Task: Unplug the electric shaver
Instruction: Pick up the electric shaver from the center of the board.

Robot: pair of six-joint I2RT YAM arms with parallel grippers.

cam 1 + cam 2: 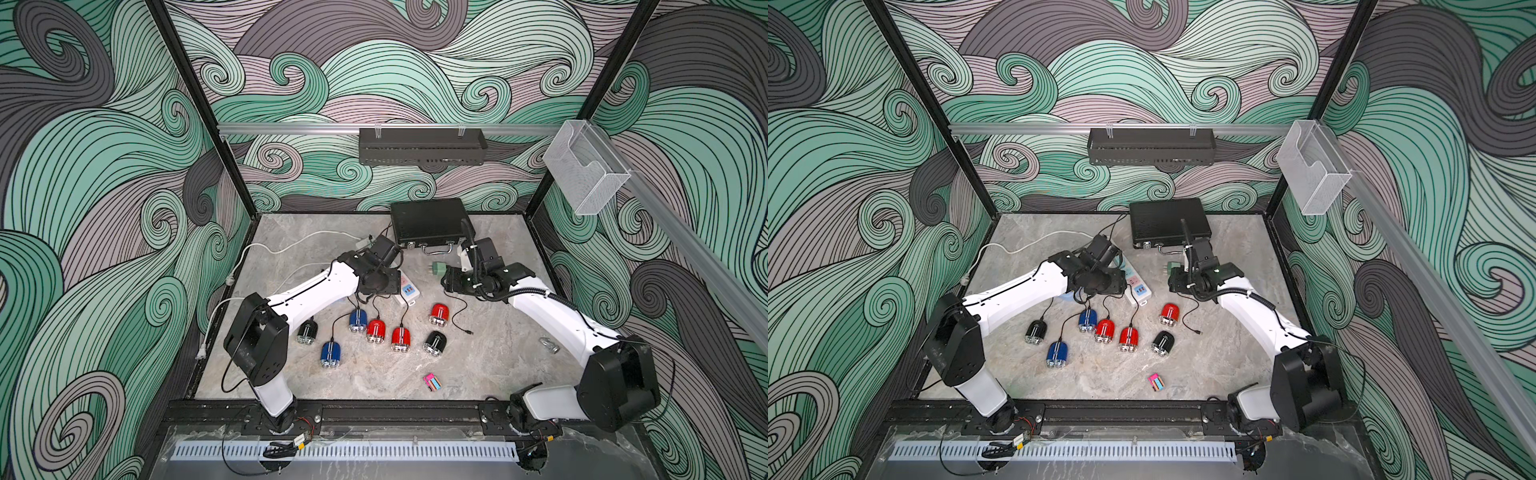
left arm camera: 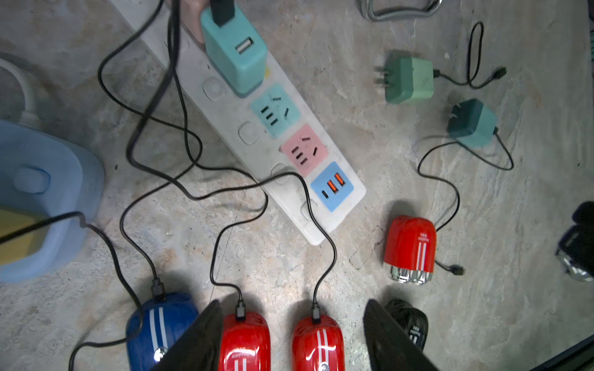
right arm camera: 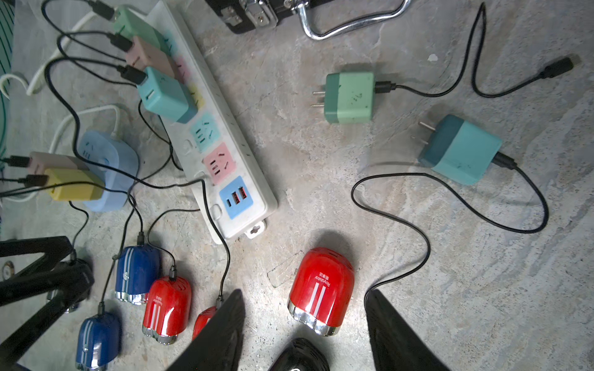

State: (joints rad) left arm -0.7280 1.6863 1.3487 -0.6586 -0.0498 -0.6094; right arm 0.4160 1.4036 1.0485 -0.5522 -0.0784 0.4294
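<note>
The whole cell is wrapped in swirly wave wallpaper [image 1: 374, 62], mint green, dusty pink and grey with black lines, on the back and both sides. Black frame posts [image 1: 195, 99] run up the back corners. The work surface is a grey marble-look tabletop [image 1: 498, 365]. An aluminium rail [image 1: 291, 129] crosses the back wall with a black perforated tray [image 1: 422, 145] hanging off it. A white wire-mesh bin [image 1: 582, 170] sits on the side rail [image 1: 706, 261]. A white slotted cable duct [image 1: 374, 451] runs along the front. Lighting's soft and even.

Blue socket hub [image 2: 58, 167] partly off-frame.
</note>
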